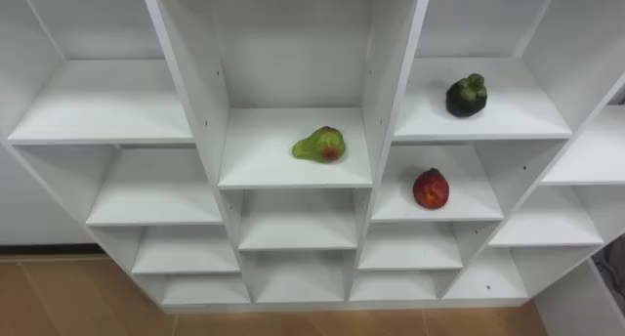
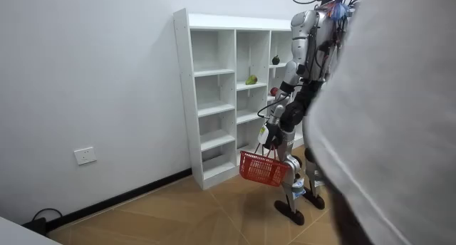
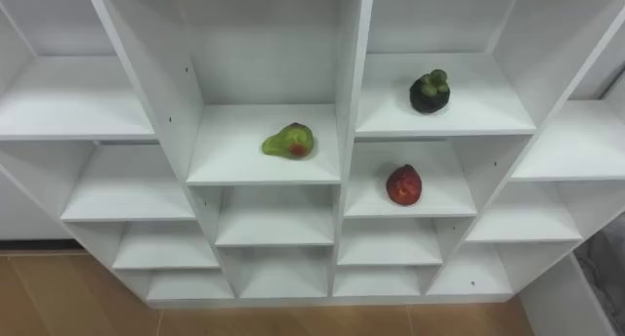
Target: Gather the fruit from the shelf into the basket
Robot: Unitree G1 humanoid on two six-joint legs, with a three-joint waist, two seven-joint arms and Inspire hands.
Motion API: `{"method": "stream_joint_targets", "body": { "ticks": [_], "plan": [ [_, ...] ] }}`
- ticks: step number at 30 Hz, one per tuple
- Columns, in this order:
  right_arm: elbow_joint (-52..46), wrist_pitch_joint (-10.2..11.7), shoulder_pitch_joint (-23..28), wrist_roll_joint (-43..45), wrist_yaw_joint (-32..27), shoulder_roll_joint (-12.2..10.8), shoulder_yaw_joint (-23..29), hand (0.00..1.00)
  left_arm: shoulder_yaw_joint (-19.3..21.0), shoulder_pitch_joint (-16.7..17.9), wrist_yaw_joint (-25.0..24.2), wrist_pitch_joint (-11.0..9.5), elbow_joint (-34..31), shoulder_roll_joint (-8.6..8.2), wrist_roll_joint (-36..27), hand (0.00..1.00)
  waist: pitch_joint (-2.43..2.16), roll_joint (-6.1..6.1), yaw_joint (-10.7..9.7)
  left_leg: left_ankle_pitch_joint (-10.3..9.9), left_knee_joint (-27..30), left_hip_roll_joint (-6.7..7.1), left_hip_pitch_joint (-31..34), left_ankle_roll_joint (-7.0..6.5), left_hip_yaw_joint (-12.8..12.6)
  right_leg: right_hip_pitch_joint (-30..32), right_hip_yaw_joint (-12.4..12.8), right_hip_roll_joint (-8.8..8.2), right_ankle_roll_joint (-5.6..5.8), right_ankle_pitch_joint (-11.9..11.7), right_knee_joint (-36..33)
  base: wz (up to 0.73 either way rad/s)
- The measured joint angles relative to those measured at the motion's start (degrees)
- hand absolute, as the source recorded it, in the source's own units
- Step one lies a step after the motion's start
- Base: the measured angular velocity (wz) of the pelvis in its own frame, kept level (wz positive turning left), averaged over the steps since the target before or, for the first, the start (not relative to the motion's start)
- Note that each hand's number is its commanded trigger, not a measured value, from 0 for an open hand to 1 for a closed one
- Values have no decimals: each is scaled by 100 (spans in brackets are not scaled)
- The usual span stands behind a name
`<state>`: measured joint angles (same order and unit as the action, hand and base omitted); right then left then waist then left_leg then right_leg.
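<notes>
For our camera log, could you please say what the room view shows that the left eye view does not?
Room view: the left hand holding a red plastic basket, and a white wall socket. Left eye view: the green pear's red patch, the dark round fruit's green top. Both: the white shelf unit, those fruits, a round red fruit.

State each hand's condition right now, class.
Left hand: holding the red plastic basket by its handle.
Right hand: cannot be told.
</notes>
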<state>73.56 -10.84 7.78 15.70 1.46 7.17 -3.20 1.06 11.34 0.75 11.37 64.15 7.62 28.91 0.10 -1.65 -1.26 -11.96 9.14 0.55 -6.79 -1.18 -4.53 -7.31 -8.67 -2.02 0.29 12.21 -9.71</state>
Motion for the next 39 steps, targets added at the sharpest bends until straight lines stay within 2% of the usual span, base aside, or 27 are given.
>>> {"method": "stream_joint_targets", "body": {
  "ticks": [12,24,28,33,39],
  "plan": [
    [3,80,5,170,-170,-1,2,0,-13,20,37,-23,-1,-4,-12,100,5,0,-4,0,6,0,13,0,1,-9,-7,-1,1,0,6,0],
    [-18,181,9,-26,-596,0,3,0,-64,24,164,-88,-30,-8,4,100,8,119,0,0,-12,1,8,0,-14,-3,10,4,1,1,0,0],
    [-95,303,-5,-445,-811,24,8,0,-61,24,259,-158,-52,-8,3,100,10,112,11,0,-14,-2,15,0,-43,34,63,10,0,0,-9,-4],
    [-687,465,33,-728,-974,73,84,0,-22,-12,279,-265,-193,2,19,100,18,89,5,0,-29,-14,26,0,-108,99,114,17,-2,-3,-16,-7],
    [-2159,877,279,-1085,-1495,30,330,0,-5,-57,490,-413,-237,2,-8,100,-12,38,-3,1,-27,-17,117,0,-174,181,160,21,-1,-8,-12,-5]
  ]
}}
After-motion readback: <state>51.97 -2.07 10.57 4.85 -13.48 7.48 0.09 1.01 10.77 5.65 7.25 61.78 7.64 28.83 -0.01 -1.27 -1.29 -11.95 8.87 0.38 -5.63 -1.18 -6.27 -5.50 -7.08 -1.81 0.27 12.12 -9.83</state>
